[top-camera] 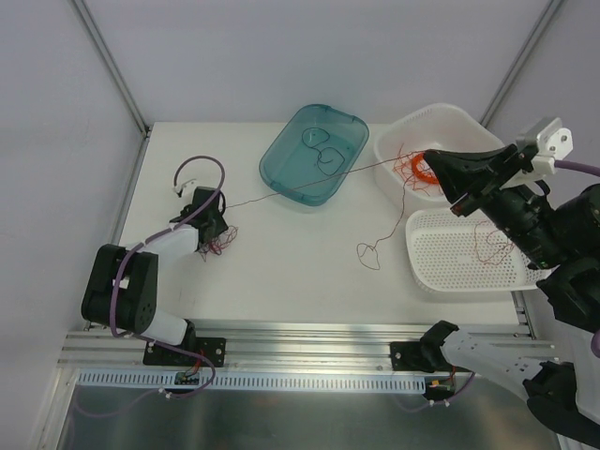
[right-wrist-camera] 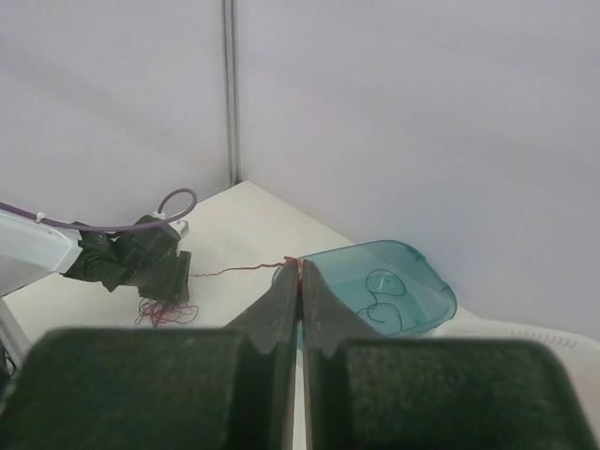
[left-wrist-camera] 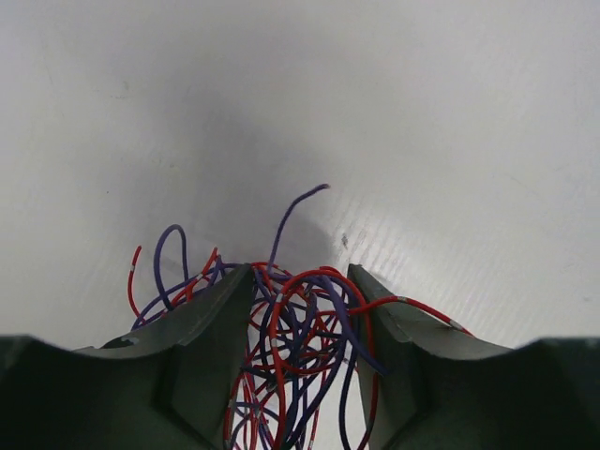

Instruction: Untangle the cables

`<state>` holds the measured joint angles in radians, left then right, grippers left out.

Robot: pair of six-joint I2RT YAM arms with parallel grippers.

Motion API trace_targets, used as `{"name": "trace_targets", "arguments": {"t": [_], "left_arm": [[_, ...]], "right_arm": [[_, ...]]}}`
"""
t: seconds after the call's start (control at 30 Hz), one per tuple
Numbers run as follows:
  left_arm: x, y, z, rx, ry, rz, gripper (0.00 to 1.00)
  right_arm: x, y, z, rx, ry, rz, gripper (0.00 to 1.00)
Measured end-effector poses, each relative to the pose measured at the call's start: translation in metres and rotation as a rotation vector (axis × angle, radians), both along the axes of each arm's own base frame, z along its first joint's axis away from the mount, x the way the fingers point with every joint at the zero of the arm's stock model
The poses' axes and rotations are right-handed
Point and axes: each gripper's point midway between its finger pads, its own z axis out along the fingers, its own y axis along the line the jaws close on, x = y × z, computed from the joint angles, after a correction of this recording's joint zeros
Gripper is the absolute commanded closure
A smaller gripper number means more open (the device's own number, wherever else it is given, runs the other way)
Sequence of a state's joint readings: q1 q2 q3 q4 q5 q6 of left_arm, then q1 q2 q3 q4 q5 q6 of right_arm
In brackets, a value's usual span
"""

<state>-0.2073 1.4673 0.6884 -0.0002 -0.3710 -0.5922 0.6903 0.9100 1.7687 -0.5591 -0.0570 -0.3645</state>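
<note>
The cables are a wad of thin red and dark blue wires [left-wrist-camera: 300, 356] lying on the table between the fingers of my left gripper [left-wrist-camera: 300, 277], which is closing on the wad. In the top view the wad [top-camera: 218, 244] lies at the left gripper [top-camera: 212, 217], on the left of the table. One red wire [top-camera: 319, 180] runs taut from the wad to my right gripper [top-camera: 433, 161], raised over the white basket. The right wrist view shows that gripper [right-wrist-camera: 300, 267] shut on this red wire [right-wrist-camera: 239, 270].
A teal tray [top-camera: 281, 164] at the back centre holds a dark wire [top-camera: 321, 150]. A white basket [top-camera: 469, 127] holds a bright-orange coil [top-camera: 424, 171]. A perforated white tray [top-camera: 450, 258] holds a red wire [top-camera: 489, 246]. A loose thin wire [top-camera: 373, 251] hangs from my right gripper.
</note>
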Motion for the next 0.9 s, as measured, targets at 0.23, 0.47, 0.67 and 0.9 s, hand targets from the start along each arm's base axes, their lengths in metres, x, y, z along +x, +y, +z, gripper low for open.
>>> {"name": "trace_targets", "arguments": {"t": [0.23, 0.47, 0.67, 0.9], "left_arm": [[0.006, -0.011, 0.007, -0.037, -0.001, -0.043, 0.89], [-0.002, -0.031, 0.019, -0.04, -0.002, -0.171, 0.99], [-0.011, -0.073, 0.056, -0.055, -0.098, -0.382, 1.0], [-0.043, -0.122, 0.061, -0.107, -0.102, -0.662, 1.0]], "right_arm": [[0.009, 0.004, -0.024, 0.023, 0.027, -0.016, 0.99], [0.07, 0.075, -0.216, -0.166, 0.458, 0.036, 0.95], [0.063, 0.077, -0.382, -0.399, 0.845, 0.006, 0.4], [0.062, 0.111, -0.368, -0.379, 0.853, 0.176, 0.3]]}}
